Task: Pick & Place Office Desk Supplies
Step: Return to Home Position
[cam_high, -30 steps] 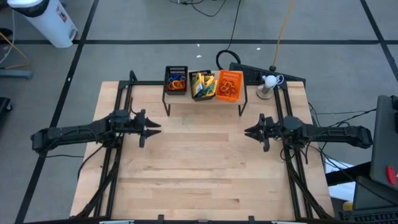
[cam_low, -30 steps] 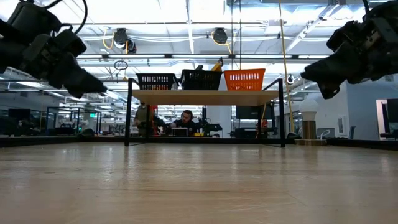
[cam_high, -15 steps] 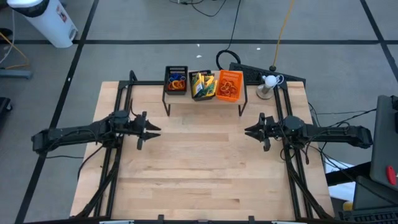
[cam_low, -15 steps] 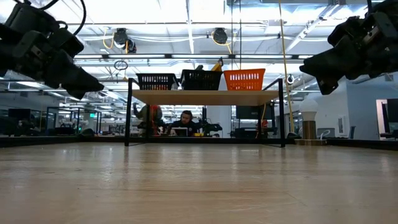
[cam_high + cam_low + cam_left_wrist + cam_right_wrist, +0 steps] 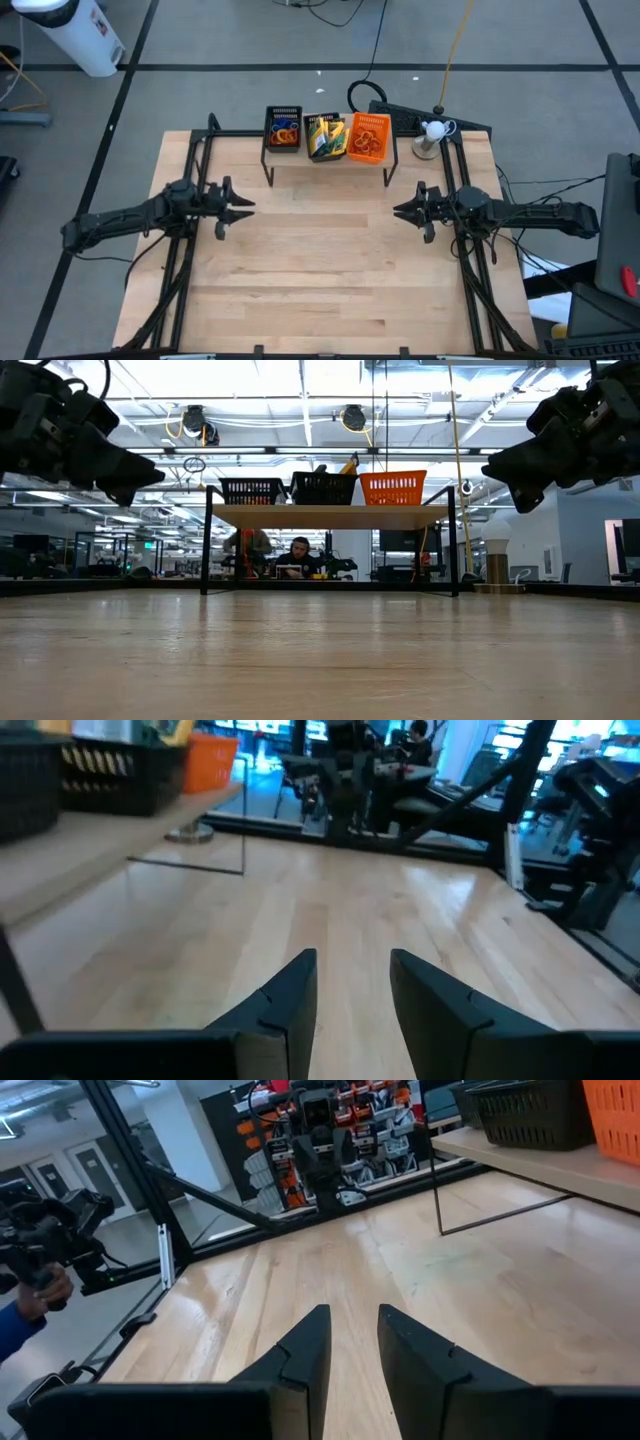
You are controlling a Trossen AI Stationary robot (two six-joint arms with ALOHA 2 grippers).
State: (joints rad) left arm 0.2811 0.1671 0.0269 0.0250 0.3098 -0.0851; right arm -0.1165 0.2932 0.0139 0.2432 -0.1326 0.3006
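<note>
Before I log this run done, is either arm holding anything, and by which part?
Nothing is held. The left gripper and right gripper both hover above the table, jaws open and empty.

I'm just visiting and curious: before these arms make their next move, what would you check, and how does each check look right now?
1. Three trays on the shelf: ok; left black tray, middle black tray and orange tray sit side by side.
2. Left gripper empty: ok; open, holding nothing.
3. Right gripper empty: ok; open, holding nothing.
4. Grippers apart from shelf: ok; both hang above the table.
5. What the orange tray holds: ok; orange ring-shaped pieces.
</note>
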